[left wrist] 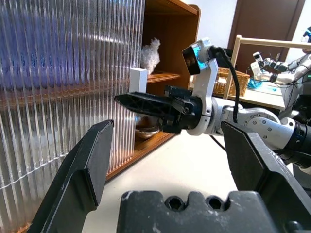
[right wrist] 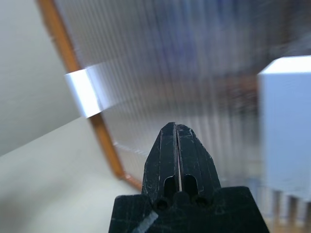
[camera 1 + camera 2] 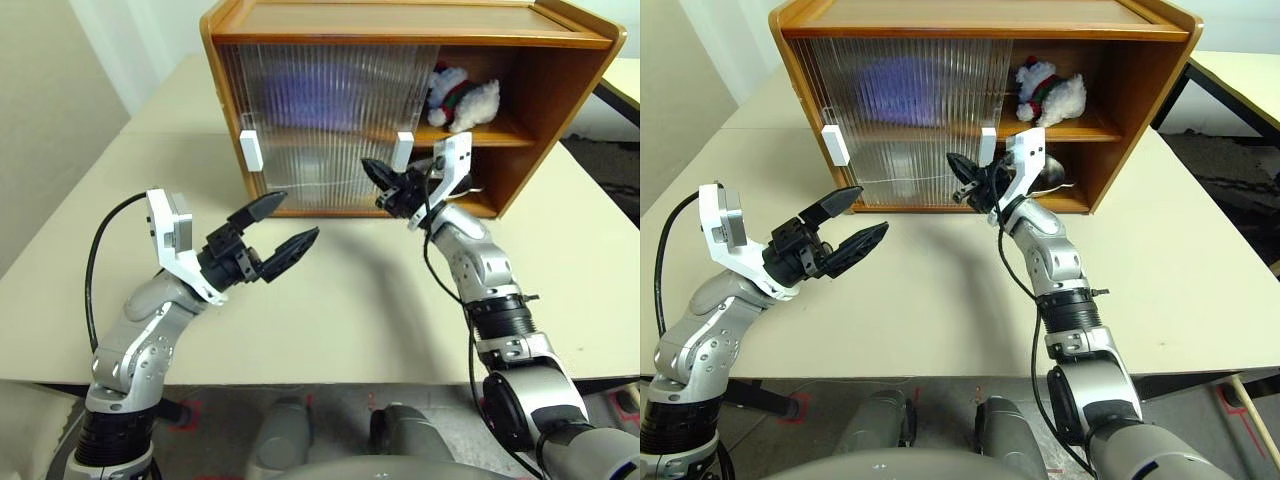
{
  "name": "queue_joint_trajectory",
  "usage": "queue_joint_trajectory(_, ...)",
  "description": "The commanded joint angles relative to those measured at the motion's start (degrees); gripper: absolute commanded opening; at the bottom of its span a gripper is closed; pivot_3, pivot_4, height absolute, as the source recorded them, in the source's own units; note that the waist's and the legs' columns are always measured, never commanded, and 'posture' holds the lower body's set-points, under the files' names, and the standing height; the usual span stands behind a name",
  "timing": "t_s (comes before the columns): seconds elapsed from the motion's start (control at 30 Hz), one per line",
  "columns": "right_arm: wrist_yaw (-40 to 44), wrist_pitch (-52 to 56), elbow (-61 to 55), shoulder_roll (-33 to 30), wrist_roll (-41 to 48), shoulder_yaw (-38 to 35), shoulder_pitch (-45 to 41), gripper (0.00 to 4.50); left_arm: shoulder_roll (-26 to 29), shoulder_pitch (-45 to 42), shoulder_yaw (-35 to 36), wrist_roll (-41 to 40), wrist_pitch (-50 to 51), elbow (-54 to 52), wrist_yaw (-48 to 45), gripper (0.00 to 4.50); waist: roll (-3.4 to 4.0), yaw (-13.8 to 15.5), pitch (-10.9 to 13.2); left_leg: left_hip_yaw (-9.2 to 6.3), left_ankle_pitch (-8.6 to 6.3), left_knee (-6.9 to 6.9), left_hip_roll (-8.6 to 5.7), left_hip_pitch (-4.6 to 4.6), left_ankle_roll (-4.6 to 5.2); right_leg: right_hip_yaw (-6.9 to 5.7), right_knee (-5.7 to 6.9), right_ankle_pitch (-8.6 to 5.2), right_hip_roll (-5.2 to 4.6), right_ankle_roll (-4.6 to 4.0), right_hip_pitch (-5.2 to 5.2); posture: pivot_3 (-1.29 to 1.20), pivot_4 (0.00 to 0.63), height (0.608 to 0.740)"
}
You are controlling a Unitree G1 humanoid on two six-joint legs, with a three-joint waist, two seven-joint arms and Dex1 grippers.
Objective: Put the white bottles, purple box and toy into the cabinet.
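The one cabinet stands at the table's far side, its two ribbed doors covering the left. One toy lies on the shelf, right; a purple blur shows behind the doors. The right gripper, clenched empty, reaches beside the right handle. The left gripper hovers spread wide over the table.

The cabinet is orange-brown wood with a smooth, lightly glossy finish. Its sliding doors are ribbed translucent plastic, with smooth white plastic handles. The toy is fluffy white plush. The table is smooth and matt. The gripper fingers are matt black plastic, scuffed.
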Motion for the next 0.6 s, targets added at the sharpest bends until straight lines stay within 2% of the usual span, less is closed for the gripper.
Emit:
queue_joint_trajectory(0.03, -3.37, -0.33, 0.99, 0.56, 0.59, -3.11, -0.67, 0.03, 0.1, 0.2, -0.28, 0.28, 0.32, -0.34, 0.18, 4.5, 0.0, 0.14, 0.0, 0.0, 0.0, 0.0, 0.0, 0.0, 0.0, 0.0, 0.0, 0.0, 0.0, 0.0, 0.0, 0.28, 0.0, 0.74)
queue_joint_trajectory(0.13, -5.69, -0.04, 1.25, 0.92, 1.38, -5.24, -1.12, 0.03, 0.03, 0.23, -0.41, 0.25, 0.37, -0.39, 0.29, 4.5, 0.0, 0.33, 0.0, 0.0, 0.0, 0.0, 0.0, 0.0, 0.0, 0.0, 0.01, 0.0, 0.0, 0.0, 0.0, 0.28, 0.0, 0.74)
queue_joint_trajectory(0.6, -8.72, -0.68, -2.29, -1.08, -0.66, -5.95, 0.71, 0.03, -0.2, -0.39, -0.9, 0.2, 0.29, 0.44, 0.03, 4.5, 0.0, 0.39, 0.0, 0.02, 0.0, 0.07, 0.0, -0.01, 0.01, 0.01, 0.01, 0.01, -0.01, 0.0, 0.01, 0.27, 0.0, 0.74)
